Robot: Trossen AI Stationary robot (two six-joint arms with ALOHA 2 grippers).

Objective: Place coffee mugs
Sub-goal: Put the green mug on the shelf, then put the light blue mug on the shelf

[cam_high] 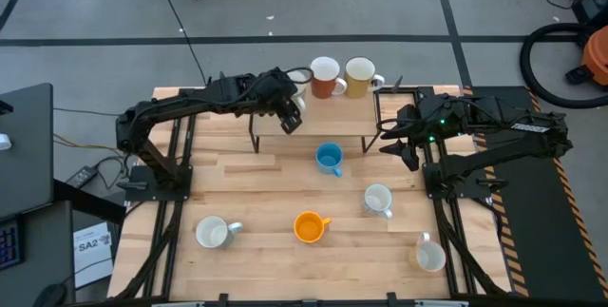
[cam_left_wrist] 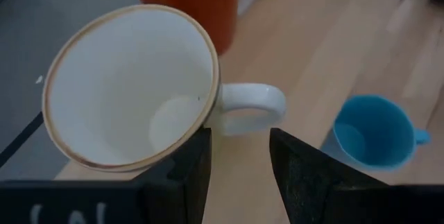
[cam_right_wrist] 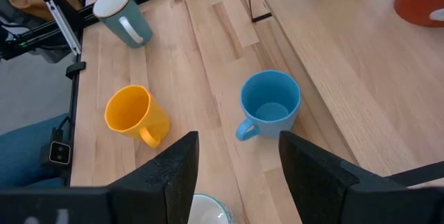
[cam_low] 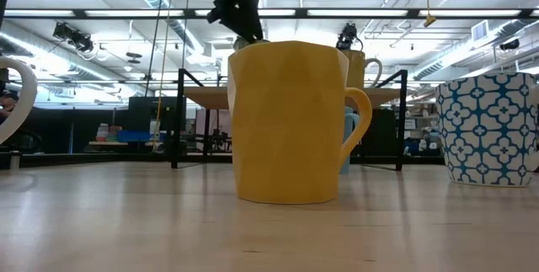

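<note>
A white mug (cam_left_wrist: 132,89) sits at the left end of the raised shelf (cam_high: 332,117) at the back of the counter (cam_high: 275,193). It leans to one side, its handle pointing toward the left gripper (cam_left_wrist: 239,175), whose fingers straddle that handle with a gap on either side; one finger lies close against the mug's wall, and whether it touches cannot be told. In the high view this gripper (cam_high: 290,117) hangs over the shelf's left end, mostly covering the white mug.

Just beside the white mug on the shelf stands a red-orange mug (cam_high: 326,78), and next to that a yellow mug (cam_high: 361,76) with its handle turned to the right.

Below the shelf on the counter stands a blue mug (cam_high: 329,159), upright. Farther forward are a bright orange mug (cam_high: 309,226) at the middle, a white mug (cam_high: 378,200) to its right, another white mug (cam_high: 212,233) at the front left and one more (cam_high: 430,254) at the front right corner.

The right gripper (cam_high: 404,145) waits by the shelf's right end, above the counter, its fingers spread apart with nothing between them. Its own view looks down on the blue mug (cam_right_wrist: 270,106) and the bright orange mug (cam_right_wrist: 135,115).
</note>
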